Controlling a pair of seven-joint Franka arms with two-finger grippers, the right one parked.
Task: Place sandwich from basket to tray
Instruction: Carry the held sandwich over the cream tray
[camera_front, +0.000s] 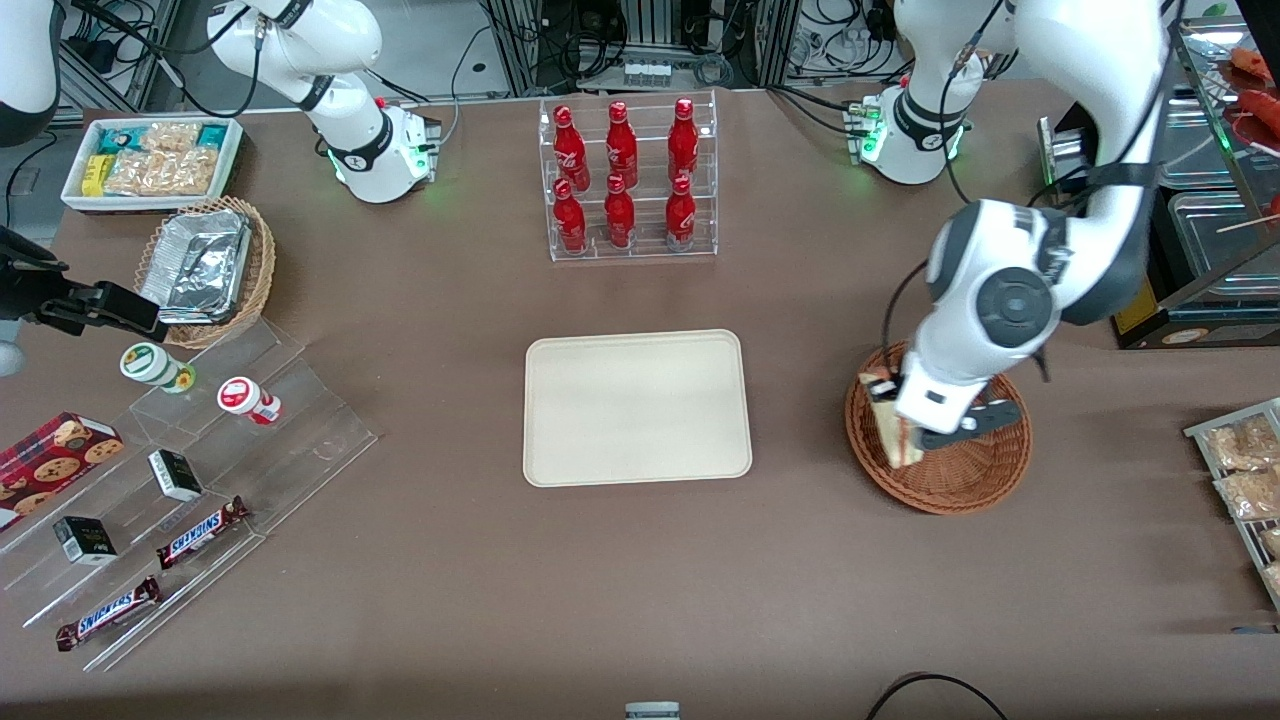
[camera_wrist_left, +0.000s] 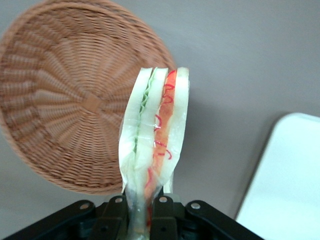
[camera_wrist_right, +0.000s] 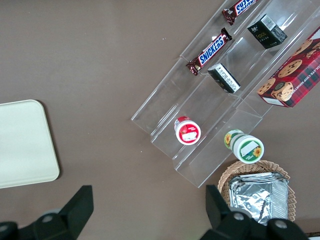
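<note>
Sandwich (camera_wrist_left: 155, 145) pinched in claw (camera_wrist_left: 141, 210), lifted above basket (camera_wrist_left: 70, 110). We judge carry step underway. Next: move sideways to tray (camera_wrist_left: 285, 185) nearby on bench, lower, release.

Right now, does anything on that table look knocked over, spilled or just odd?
Nothing spilled. Two small cups stand upright on the clear stepped stand. The gripper, above the basket, pinches the sandwich by one end.

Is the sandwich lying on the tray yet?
No, the hand holds the sandwich above the basket; the tray is bare.
</note>
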